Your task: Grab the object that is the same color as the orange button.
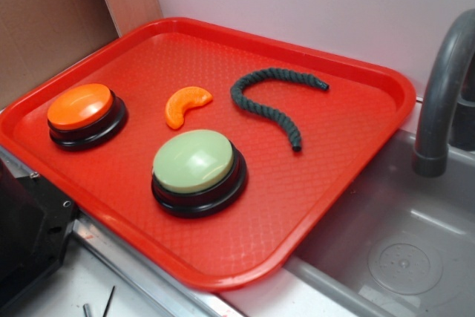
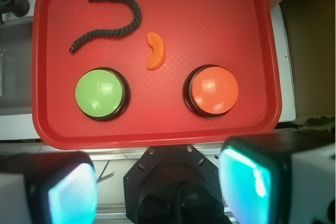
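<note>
Where the wrist view reaches its lower edge, we lose most of the pincer point(image 2: 157, 192): only two blurred fingers point(image 2: 65, 195) with glowing teal pads show, cut off by the frame, with a black mount between them. They stand well apart, so we log the pincer as spread, gripping nothing. It hangs high over the near edge of the red tray point(image 1: 223, 269), looking straight down, clear of everything on it. In the exterior view the arm itself is out of sight; a black block at the lower left corner is cropped and we cannot say what it is.

Left to right in the exterior view: the orange button point(image 1: 80, 105) sits on its black base near the tray's left side. Next comes the orange crescent point(image 1: 185, 105), lying flat on the tray between the orange button and the rope, untouched, just behind the green button point(image 1: 193, 159). The dark green rope point(image 1: 269, 102) curls in a hook toward the tray's right half. Beyond the tray, a grey faucet point(image 1: 441, 94) rises over a grey sink point(image 1: 401, 257), both cropped by the right edge.
</note>
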`<state>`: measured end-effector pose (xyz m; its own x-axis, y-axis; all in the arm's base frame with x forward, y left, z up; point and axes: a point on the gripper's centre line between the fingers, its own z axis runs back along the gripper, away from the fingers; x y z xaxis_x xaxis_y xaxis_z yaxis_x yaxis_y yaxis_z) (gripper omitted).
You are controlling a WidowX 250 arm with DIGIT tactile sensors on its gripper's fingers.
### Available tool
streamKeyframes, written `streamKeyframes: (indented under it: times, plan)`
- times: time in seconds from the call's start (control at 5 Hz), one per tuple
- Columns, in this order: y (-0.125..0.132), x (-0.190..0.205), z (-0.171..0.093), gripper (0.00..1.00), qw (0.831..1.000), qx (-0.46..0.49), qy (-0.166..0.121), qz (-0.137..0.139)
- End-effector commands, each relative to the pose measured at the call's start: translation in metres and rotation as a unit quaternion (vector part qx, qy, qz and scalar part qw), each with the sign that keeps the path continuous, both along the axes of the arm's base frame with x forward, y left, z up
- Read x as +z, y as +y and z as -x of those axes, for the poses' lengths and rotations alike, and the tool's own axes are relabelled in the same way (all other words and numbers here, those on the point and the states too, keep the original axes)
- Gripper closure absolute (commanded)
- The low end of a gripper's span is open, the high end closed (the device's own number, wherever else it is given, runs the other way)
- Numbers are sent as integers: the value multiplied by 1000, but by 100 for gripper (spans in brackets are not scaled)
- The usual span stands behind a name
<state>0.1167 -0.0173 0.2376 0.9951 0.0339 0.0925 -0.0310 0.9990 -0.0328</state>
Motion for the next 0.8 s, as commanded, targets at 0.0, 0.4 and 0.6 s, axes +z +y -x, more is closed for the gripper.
streamKeyframes:
  times: [0.0,0.4,0.6]
  plan:
    - [0,0,0,0,1000,0,0,0]
    - [17,-5,-11,0,994,105,2,10]
    - [29,-18,-30,0,984,178,-3,15]
